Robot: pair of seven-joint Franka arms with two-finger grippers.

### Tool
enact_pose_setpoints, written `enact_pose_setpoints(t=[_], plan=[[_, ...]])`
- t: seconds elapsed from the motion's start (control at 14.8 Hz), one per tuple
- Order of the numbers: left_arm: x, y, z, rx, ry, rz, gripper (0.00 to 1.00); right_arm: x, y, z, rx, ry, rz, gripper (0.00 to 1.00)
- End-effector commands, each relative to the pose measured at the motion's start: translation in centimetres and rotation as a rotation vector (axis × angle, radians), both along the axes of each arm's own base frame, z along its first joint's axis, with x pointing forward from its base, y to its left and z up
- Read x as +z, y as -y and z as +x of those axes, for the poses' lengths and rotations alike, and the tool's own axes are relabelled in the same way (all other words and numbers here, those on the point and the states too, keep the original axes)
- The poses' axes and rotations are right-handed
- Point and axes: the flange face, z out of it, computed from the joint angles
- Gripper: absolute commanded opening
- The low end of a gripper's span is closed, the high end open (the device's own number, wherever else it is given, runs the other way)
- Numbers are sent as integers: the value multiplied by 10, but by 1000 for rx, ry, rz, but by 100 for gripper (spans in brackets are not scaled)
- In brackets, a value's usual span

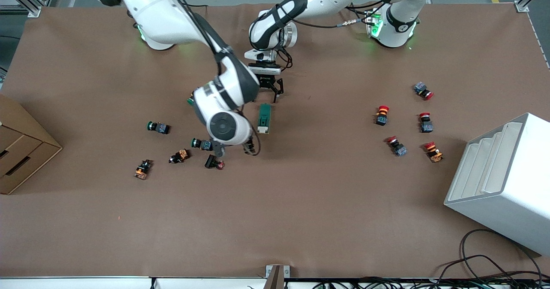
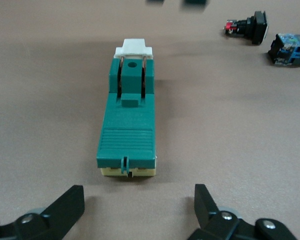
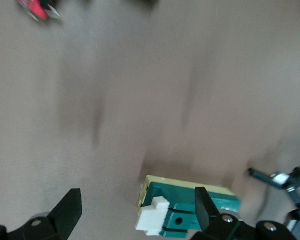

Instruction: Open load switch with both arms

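Note:
The load switch [image 1: 264,118] lies flat on the brown table, a dark-green block on a cream base, with its white lever [image 1: 263,130] at the end nearer the front camera. In the left wrist view the load switch [image 2: 127,125] points lengthwise away from my left gripper [image 2: 139,205], which is open and low just off its ribbed end, touching nothing. My left gripper [image 1: 271,93] hangs from the left arm reaching across. My right gripper [image 1: 234,149] is open beside the lever end. In the right wrist view the white lever [image 3: 152,217] sits close to one finger [image 3: 205,205] of my right gripper [image 3: 137,210].
Green-capped push buttons [image 1: 158,127] [image 1: 201,143] and other small buttons [image 1: 178,156] [image 1: 214,163] lie around the right gripper. Several red mushroom buttons [image 1: 381,115] lie toward the left arm's end, near a white rack [image 1: 502,181]. A cardboard box [image 1: 17,147] stands at the right arm's end.

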Motion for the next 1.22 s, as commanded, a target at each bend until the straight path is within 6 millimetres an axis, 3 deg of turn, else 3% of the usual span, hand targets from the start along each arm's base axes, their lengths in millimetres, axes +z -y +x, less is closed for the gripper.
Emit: enact_pose_setpoints(t=[0.0, 0.27, 0.41, 0.81, 1.15], plan=[[-11, -2, 1, 2, 12, -16, 98, -18, -18, -8, -72, -9, -22, 100], [-21, -6, -2, 21, 15, -7, 98, -22, -30, -34, -40, -104, -78, 100], [-23, -4, -14, 9, 21, -3, 98, -10, -27, -39, -16, -181, -111, 100], [-24, -7, -17, 41, 114, 28, 98, 27, -39, -50, 24, -284, -109, 100], [-25, -5, -22, 37, 121, 28, 98, 24, -51, -73, 80, -337, -134, 100]])
